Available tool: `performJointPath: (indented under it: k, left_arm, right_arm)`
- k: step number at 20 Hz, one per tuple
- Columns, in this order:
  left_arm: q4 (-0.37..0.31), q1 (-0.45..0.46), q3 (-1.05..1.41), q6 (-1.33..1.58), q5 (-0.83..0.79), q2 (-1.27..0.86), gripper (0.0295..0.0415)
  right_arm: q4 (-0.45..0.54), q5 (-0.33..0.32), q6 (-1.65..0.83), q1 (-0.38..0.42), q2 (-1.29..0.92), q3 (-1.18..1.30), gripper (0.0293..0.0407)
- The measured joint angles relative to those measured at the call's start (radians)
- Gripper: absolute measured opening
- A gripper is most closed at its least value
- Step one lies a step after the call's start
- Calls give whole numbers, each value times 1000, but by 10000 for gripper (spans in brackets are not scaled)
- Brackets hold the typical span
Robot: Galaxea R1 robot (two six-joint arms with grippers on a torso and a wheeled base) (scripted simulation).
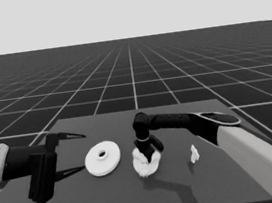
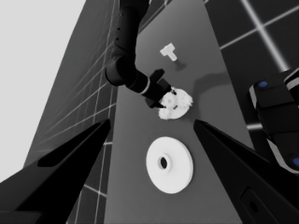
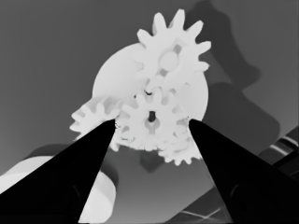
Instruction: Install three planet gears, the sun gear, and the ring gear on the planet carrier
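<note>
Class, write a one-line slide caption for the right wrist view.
Right gripper open, straddling the centre gear among meshed gears on the smaller round part.

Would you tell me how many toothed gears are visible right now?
4 gears, all on the smaller round part under the right gripper: one central, three around it. None seems hidden.

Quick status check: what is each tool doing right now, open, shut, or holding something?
Left tool: open, holding nothing, parked beside the larger round part.
Right tool: open, astride a gear on the smaller round part.
</note>
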Motion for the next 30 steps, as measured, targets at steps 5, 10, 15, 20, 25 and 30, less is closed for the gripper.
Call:
performJointPath:
  k: [5,10,15,20,25,30]
  left_arm:
    - [0,0,0,0,0,0,385]
    - [0,0,0,0,0,0,385]
    - [0,0,0,0,0,0,385]
    - [0,0,0,0,0,0,385]
    - [0,0,0,0,0,0,385]
    - [416,14,-139,-485,439,230,391]
  right_arm:
    - [0,0,8,0,0,0,384]
    - [116,-59,-349,101,-28,105,393]
    - [307,-80,-927,335,-24,106,385]
    - [19,85,-1394,190,-294,552,406]
    - [-392,304,-1998,-224,-1240,1313,385]
    - [-421,320,-2041,-247,-1300,1366,385]
